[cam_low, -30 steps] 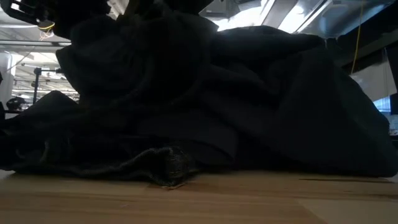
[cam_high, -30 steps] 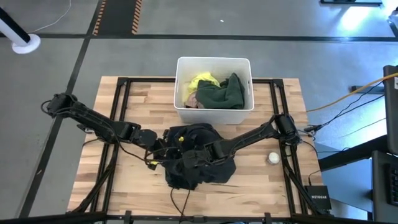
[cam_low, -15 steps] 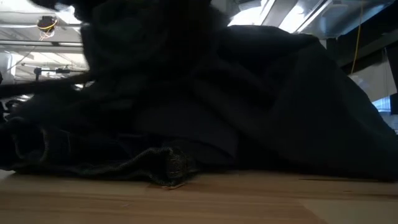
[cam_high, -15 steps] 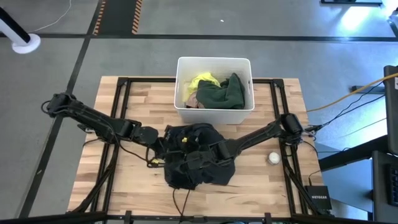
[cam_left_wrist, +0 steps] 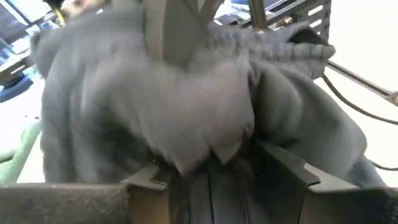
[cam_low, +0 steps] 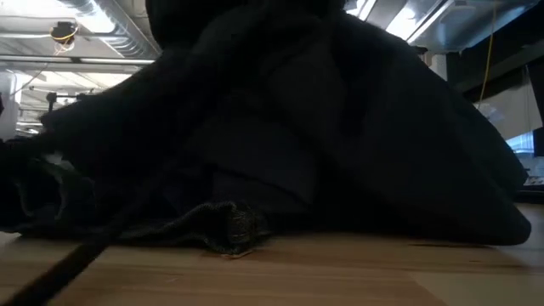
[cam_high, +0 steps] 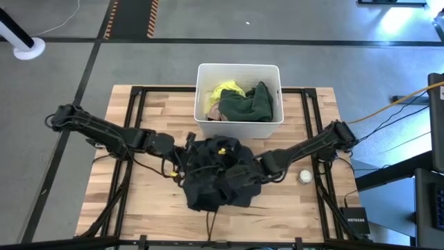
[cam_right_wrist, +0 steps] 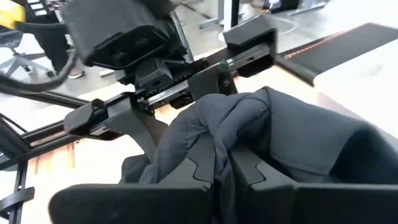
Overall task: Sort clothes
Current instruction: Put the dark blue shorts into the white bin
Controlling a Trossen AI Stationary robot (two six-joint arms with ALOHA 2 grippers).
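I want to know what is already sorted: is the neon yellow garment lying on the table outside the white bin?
No, the high view shows the neon yellow garment inside the white bin, beside the dark green garment.

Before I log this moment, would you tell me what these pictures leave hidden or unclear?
- High view: both grippers' fingertips are buried in the black clothes; how many garments form that heap is unclear.
- Low view: the heap fills the picture, hiding the white bin and white ball.
- Left wrist view: blurred grey fabric hides part of what is beyond.
- High view: garments deep in the bin are covered.
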